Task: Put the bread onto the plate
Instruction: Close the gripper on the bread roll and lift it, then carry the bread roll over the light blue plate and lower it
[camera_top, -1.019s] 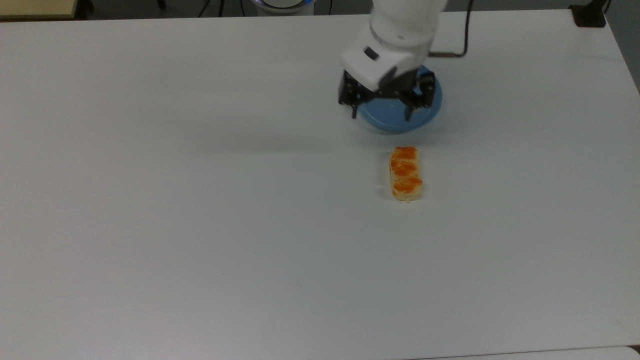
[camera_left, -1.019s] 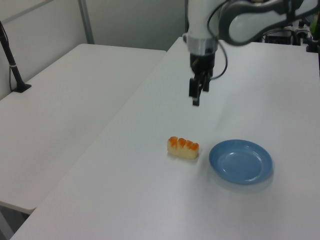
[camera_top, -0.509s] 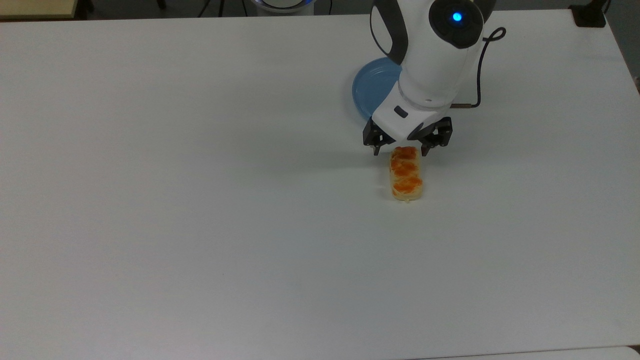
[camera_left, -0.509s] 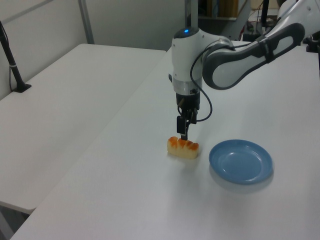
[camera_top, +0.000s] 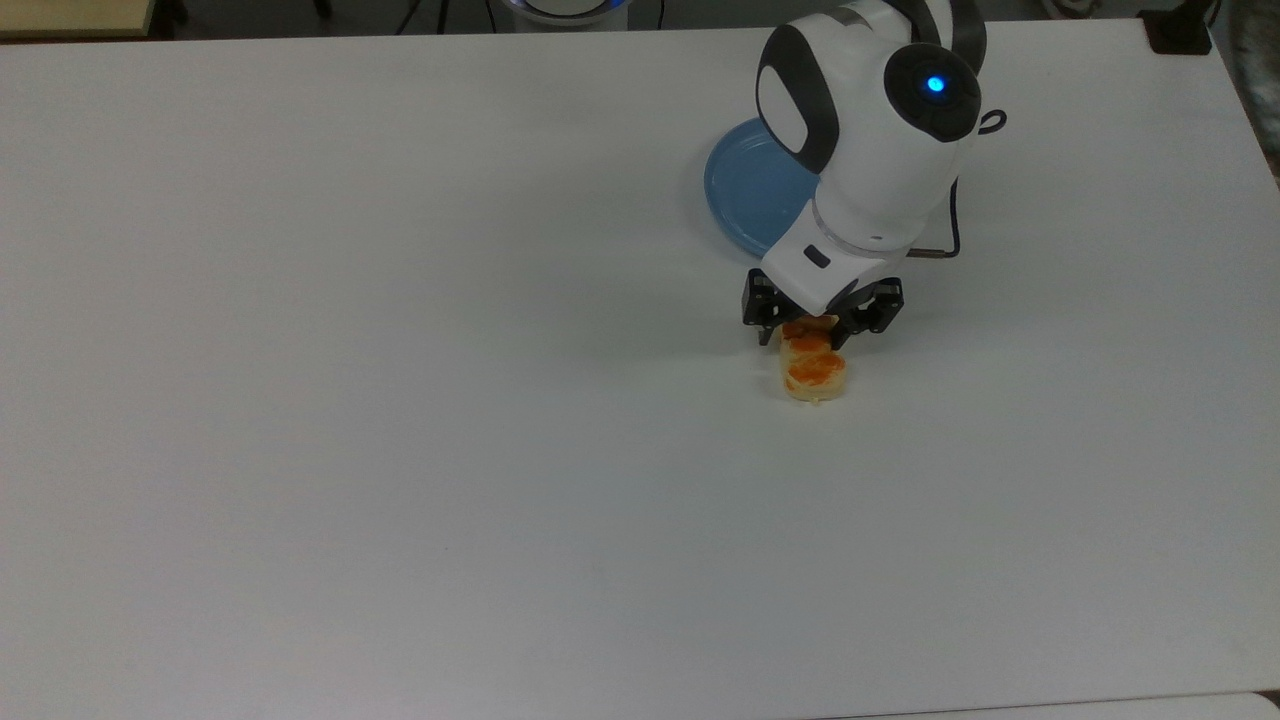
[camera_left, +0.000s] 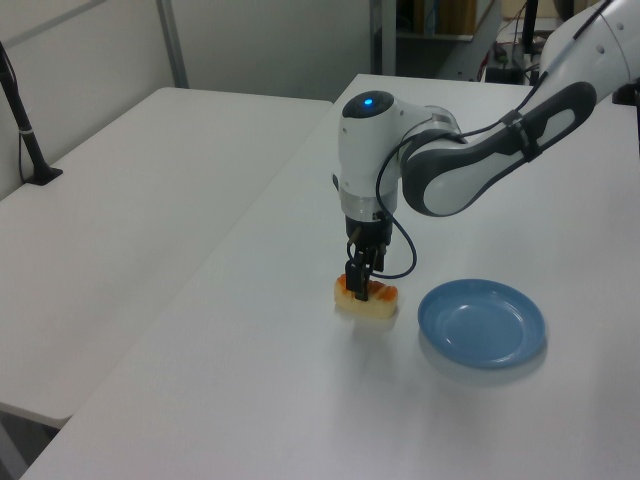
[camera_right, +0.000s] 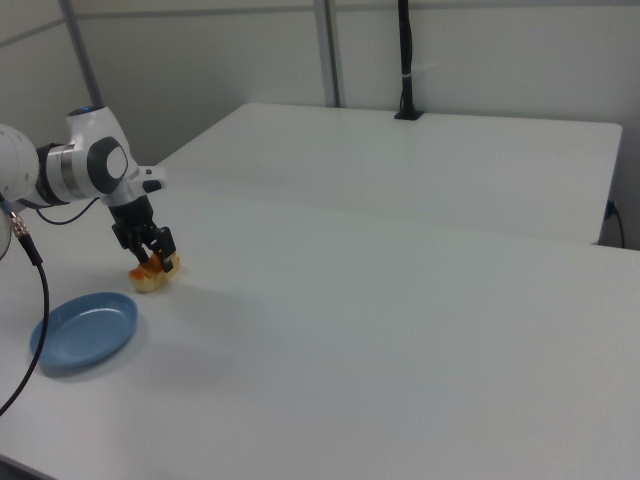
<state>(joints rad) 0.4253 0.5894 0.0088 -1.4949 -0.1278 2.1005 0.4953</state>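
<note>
White surface (camera_top: 400, 400): my hand (camera_top: 822, 327), fingers apart, straddles the bread (camera_top: 812, 365) at about its middle. Centred grip lowers the risk of the loaf pivoting and dropping short of the blue plate (camera_top: 750, 185).

I am seeing the bread (camera_top: 815, 372), a small pale-yellow loaf with orange-brown glazed bumps on top, lying flat on the white table with its long axis running up and down in the top view. The plate (camera_top: 748, 186), round, blue and shallow with a raised rim, is sitting upright and bare, near the bread's far end but apart from it, toward the top view's upper left.
</note>
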